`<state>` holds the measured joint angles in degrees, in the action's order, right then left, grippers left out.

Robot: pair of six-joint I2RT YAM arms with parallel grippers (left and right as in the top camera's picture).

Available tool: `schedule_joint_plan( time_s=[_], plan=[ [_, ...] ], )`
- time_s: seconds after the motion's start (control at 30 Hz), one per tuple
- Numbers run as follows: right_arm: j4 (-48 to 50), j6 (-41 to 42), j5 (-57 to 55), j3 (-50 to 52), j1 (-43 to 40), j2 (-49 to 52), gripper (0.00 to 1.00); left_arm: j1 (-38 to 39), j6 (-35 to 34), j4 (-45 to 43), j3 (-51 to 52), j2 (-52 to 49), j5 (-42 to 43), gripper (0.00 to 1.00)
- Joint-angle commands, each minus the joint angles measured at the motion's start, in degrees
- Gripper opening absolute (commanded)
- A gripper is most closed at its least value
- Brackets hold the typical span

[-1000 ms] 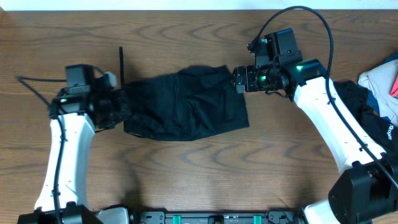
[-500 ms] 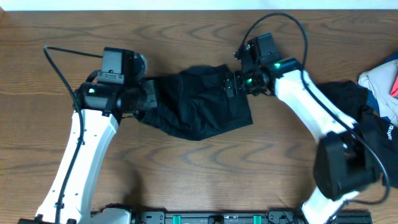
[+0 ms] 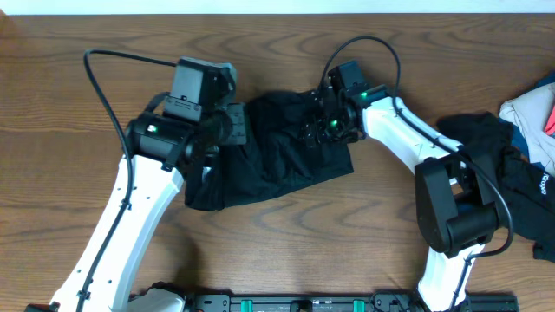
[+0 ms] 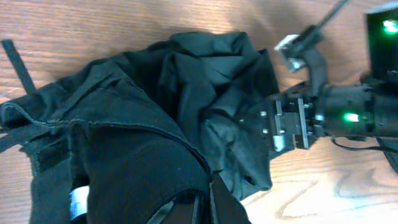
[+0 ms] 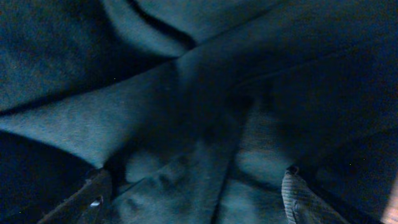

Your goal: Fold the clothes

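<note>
since a second ago the left gripper (image 3: 232, 127) has swung from the left part of the table (image 3: 78, 52) toward its middle, hauling the left edge of the black garment (image 3: 286, 165) over onto itself, while the right gripper (image 3: 317, 130) has slid in onto the garment's upper right corner. the left one is clenched on bunched cloth. the right fingers (image 5: 297, 198) are spread wide and pressed onto the fabric, grasping nothing. the black garment lies at the table's middle, half doubled and lumpy. the first fold looks under way but not laid flat or smoothed. the heap (image 3: 499, 152) at the table's right edge, with a whitish garment (image 3: 527, 111), seems unfolded, so most of the job remains.
</note>
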<state>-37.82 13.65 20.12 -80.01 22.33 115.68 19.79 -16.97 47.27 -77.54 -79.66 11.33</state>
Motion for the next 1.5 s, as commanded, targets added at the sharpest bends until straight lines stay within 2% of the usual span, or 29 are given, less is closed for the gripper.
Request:
schedule_joint_plan(
  time_s=[0.0,0.03,0.07,0.1,0.17,0.23,0.3,0.53,0.73,1.0,1.2,1.47],
  plan=[
    [0.0,1.1,1.0,0.2,1.7,1.7,0.85,1.4,-1.6,-0.4,-2.1,0.6,-2.2,0.06],
    [0.0,1.1,0.9,0.2,1.9,1.7,0.84,1.3,-1.7,-0.4,-2.1,0.5,-2.3,0.08],
    [0.2,1.1,0.9,0.2,2.0,1.7,0.85,1.2,-1.9,-0.2,-2.1,0.6,-2.7,0.25],
    [0.3,1.1,0.9,0.2,2.1,1.7,0.84,0.9,-2.6,0.1,-2.1,0.6,-3.6,0.46],
    [0.3,1.1,0.9,0.2,2.1,1.7,0.85,-0.2,-4.0,0.9,-2.1,0.6,-5.8,0.79],
    [0.1,1.1,0.9,0.2,2.1,1.7,0.85,-1.8,-5.0,2.1,-2.1,0.6,-7.3,0.91],
    [-0.3,1.1,0.9,0.2,2.1,1.7,0.85,-4.0,-5.1,3.9,-2.1,0.6,-7.5,0.99],
    [-0.5,1.1,0.9,0.2,2.1,1.7,0.85,-13.6,-5.8,13.2,-0.8,0.6,-7.5,0.98],
    [-0.5,1.1,0.9,0.2,2.1,1.7,0.86,-19.7,-6.6,14.4,5.4,0.5,-7.5,0.98],
    [-0.6,1.1,0.9,0.2,2.1,1.7,0.86,-28.3,-8.9,6.3,18.2,0.4,-0.3,0.98],
    [-0.7,1.1,0.9,0.2,2.1,1.7,0.86,-33.5,-9.3,2.2,24.0,0.3,0.9,0.98],
    [-0.7,1.1,0.9,0.2,2.1,1.7,0.86,-38.4,-8.8,-6.1,32.0,0.2,11.3,0.98]
  ],
)
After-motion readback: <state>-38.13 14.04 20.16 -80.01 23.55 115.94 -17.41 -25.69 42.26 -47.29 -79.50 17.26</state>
